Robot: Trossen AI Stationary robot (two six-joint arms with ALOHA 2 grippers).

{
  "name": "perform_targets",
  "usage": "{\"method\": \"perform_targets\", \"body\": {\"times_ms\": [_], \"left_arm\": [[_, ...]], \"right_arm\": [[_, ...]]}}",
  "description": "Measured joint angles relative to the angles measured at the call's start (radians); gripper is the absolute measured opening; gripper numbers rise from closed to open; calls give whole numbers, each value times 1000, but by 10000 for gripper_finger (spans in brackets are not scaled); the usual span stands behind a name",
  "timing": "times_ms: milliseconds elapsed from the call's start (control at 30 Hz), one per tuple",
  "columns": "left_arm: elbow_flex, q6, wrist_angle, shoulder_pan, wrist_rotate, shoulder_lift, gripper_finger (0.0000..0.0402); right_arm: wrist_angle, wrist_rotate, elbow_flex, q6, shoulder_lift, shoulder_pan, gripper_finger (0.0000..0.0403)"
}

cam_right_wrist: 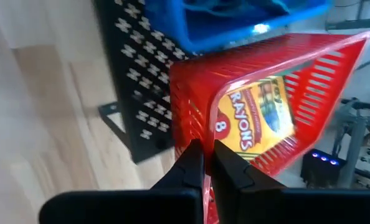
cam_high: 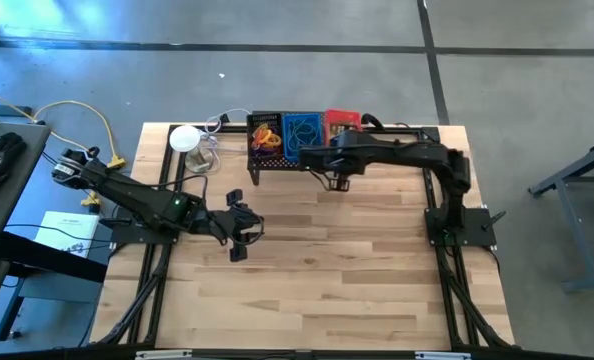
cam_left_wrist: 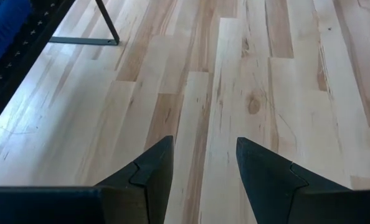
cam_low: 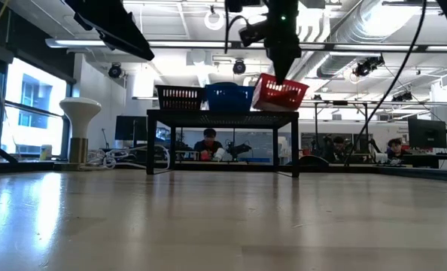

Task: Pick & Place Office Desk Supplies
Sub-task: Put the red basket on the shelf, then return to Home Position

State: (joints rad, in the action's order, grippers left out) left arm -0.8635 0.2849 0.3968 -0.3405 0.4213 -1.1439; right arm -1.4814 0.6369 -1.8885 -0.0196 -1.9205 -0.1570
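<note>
Right claw pinches the tilted red tray's wall.

Wooden table bears black stand, lamp.

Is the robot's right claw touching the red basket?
Touching. In the right wrist view the right gripper is pinched shut on the red basket's rim, and the low view shows that basket tilted under the gripper.

Bare wooden worktop across the whole near half, free for passing, black perforated stand along the far edge, three trays filling its top, white round-topped glass object beside it, open gap under the stand.
</note>
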Motion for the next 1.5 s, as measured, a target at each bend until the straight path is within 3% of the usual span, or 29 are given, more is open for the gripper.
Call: {"method": "perform_targets", "body": {"times_ms": [800,1067,1300,1500], "left_arm": [[5,2,52,-5,-2,0,167],[5,8,52,-5,-2,0,167],[5,8,52,-5,-2,0,167],[5,7,52,-5,-2,0,167]], "right_arm": [[93,-71,-35,-65,-35,-3,12],[101,-61,-35,-58,-35,-2,63],[100,-11,-35,-54,-34,30,135],[61,136,-35,-117,-34,112,193]]}}
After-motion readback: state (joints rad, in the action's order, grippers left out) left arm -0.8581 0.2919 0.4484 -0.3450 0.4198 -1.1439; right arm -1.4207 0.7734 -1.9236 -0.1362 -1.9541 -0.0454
